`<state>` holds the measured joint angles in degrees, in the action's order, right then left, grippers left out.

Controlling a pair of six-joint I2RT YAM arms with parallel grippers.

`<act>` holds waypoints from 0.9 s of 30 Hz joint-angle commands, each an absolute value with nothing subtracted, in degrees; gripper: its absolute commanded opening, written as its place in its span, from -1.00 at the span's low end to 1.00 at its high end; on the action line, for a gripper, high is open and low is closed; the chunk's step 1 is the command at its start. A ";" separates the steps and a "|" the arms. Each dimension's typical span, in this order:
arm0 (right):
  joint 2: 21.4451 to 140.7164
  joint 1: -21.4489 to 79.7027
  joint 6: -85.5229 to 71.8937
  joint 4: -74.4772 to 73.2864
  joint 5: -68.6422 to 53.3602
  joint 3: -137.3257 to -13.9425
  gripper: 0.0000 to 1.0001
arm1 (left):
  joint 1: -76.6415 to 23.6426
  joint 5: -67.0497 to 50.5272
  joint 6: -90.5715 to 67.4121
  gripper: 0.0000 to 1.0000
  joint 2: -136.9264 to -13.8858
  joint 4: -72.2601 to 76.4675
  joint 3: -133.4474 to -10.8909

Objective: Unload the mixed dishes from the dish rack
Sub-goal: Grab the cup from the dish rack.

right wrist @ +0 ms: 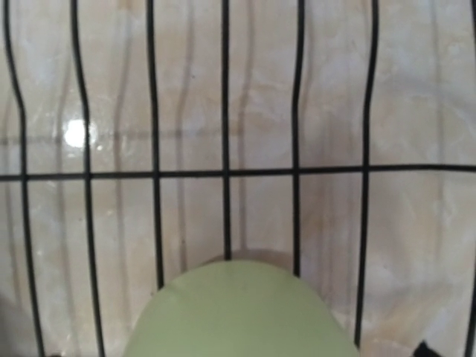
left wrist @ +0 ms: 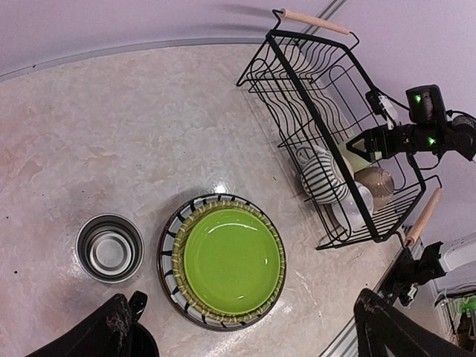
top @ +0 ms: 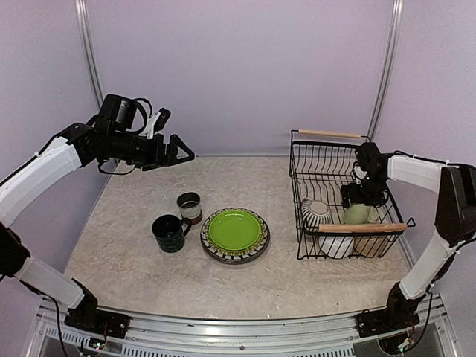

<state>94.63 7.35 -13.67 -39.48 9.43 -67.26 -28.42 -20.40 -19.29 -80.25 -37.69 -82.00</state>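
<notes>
The black wire dish rack (top: pixel 293 172) stands at the right and holds a striped bowl (top: pixel 316 212), a white bowl (top: pixel 336 244), a brownish mug (top: pixel 372 244) and a pale green mug (top: pixel 358 215). My right gripper (top: pixel 355 196) is down inside the rack at the pale green mug (right wrist: pixel 238 312), which fills the space between the jaws. One fingertip (right wrist: pixel 425 349) shows, apart from the mug. My left gripper (top: pixel 177 152) is open and empty, raised high at the left. The lime-green plate (top: pixel 234 229) lies on a plate stack on the table.
A metal cup (top: pixel 190 207) and a dark teal mug (top: pixel 169 233) stand left of the plate stack (left wrist: pixel 169 245). The rack (left wrist: pixel 297 82) has wooden handles at its far (top: pixel 327 134) and near (top: pixel 362 227) ends. Purple walls close in the back and sides.
</notes>
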 commanded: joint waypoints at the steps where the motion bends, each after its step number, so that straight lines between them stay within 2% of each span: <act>1: 91.46 6.73 -13.36 -40.25 9.46 -65.90 0.98 | -28.04 -21.32 -19.73 0.98 -80.31 -37.52 -82.04; 4: 91.80 6.73 -13.23 -39.88 10.04 -65.49 0.82 | -28.13 -21.66 -19.82 0.98 -80.01 -37.06 -81.81; 8: 93.19 6.77 -13.50 -38.77 8.92 -65.35 0.49 | -28.13 -21.68 -19.92 0.98 -80.19 -37.17 -81.81; 12: 94.16 6.74 -13.64 -39.19 9.21 -66.11 0.05 | -28.27 -20.87 -19.56 0.98 -80.82 -37.75 -82.14; 16: 92.90 6.80 -13.67 -39.76 8.22 -68.38 -0.16 | -28.26 -20.83 -19.51 0.98 -80.38 -37.34 -81.87; 26: 87.62 6.72 -18.43 -33.53 4.52 -68.25 -1.00 | -28.21 -21.60 -19.82 0.98 -80.77 -37.44 -82.00; 27: 87.14 6.74 -19.10 -32.29 3.89 -67.43 -1.00 | -28.21 -21.59 -19.78 0.98 -80.77 -37.44 -81.98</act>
<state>91.44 7.33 -15.79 -38.33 6.57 -67.88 -28.42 -20.86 -19.51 -80.27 -37.69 -82.00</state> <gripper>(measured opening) 0.735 0.990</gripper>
